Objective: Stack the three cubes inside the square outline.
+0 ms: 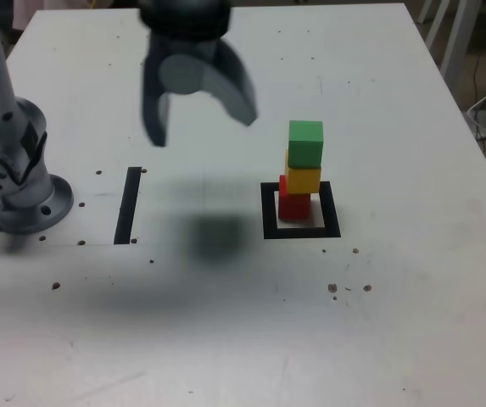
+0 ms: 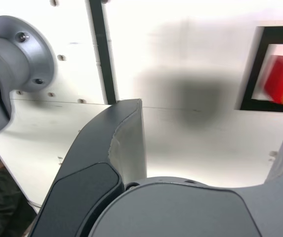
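- One pair of jaws (image 1: 204, 127), grey and blurred, hangs at the upper middle of the exterior view, spread open with nothing between the two fingers.
- Three cubes stand stacked well apart from the jaws, right of centre in the exterior view and lower in that frame.
- One green cube (image 1: 305, 144), plain and matte, tops the stack.
- One yellow cube (image 1: 303, 179), leaning to orange, sits in the middle.
- One red cube (image 1: 294, 206) is at the bottom, its left side showing past the yellow one.
- One square outline (image 1: 331, 209), black with a white centre, surrounds the red cube's base.
- One straight black strip (image 1: 128, 205) lies on the desk (image 1: 412, 280), left of centre in the exterior view.
- One grey arm base (image 1: 26, 203) stands at the exterior view's left edge.
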